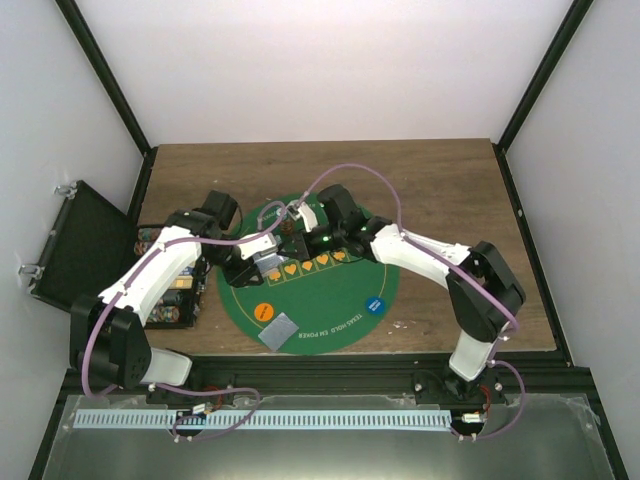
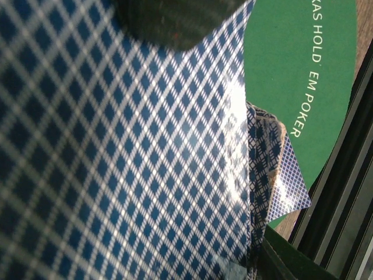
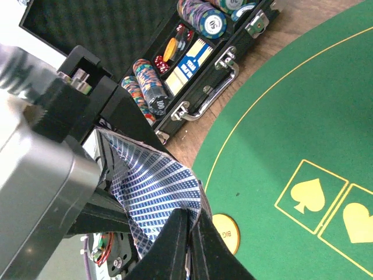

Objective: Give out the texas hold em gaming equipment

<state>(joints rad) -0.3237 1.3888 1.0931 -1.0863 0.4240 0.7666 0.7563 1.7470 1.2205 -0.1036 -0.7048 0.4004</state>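
Two grippers meet over the green mat (image 1: 330, 300). The left gripper (image 1: 265, 262) and the right gripper (image 3: 191, 224) both pinch one bent blue-checked card (image 3: 157, 192). A pile of cards (image 1: 280, 330) lies at the mat's near edge.

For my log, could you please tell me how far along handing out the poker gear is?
Done: an orange disc, a blue disc and a small pile of cards lie on the green mat. In hand: the left claw and right claw pinch one card above it. Left: stacks of chips sit in the open case.
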